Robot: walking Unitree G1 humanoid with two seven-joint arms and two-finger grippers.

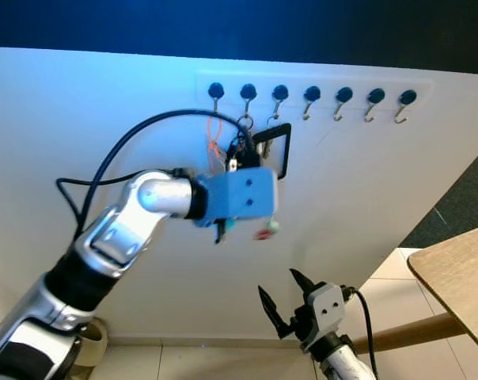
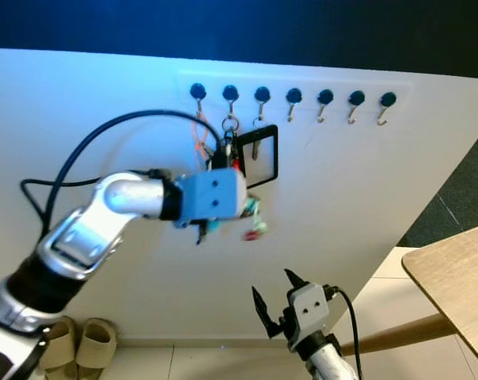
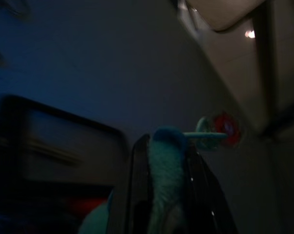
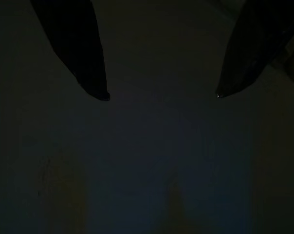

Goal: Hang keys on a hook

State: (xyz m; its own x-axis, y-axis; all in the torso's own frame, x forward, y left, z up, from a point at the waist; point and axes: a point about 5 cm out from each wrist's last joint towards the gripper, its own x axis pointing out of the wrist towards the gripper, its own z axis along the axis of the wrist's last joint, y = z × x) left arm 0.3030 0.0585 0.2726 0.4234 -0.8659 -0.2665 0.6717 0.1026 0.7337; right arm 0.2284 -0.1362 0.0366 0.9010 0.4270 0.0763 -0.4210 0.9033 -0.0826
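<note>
A: left gripper [image 1: 237, 162] is sitting right up at the hook rack [image 1: 318, 83], fingers pinching the keys [image 3: 166, 185] by a teal fuzzy tag. wrist view is showing the two black fingers closed on that tag, with a teal-and-red charm [image 3: 220, 132] sticking out past it

B: is the ring over a hook yet?

A: can't tell. a ring [image 1: 244, 121] is hanging under the second hook [image 1: 248, 93], but the gripper body is hiding whether that's our bunch. a black frame [image 1: 277, 150] and an orange cord [image 1: 214, 142] are already crowding those hooks

B: so what's the risk

A: letting go too early, I reckon. if the ring is only resting against the hook tip, the bunch is dropping to the floor. also the fingers could be snagging the orange cord or the frame on the way out and dragging them off

B: right arm?

A: right gripper [image 1: 290, 297] is idling low beside the wooden table [image 1: 453, 277], fingers spread, holding nothing
</note>
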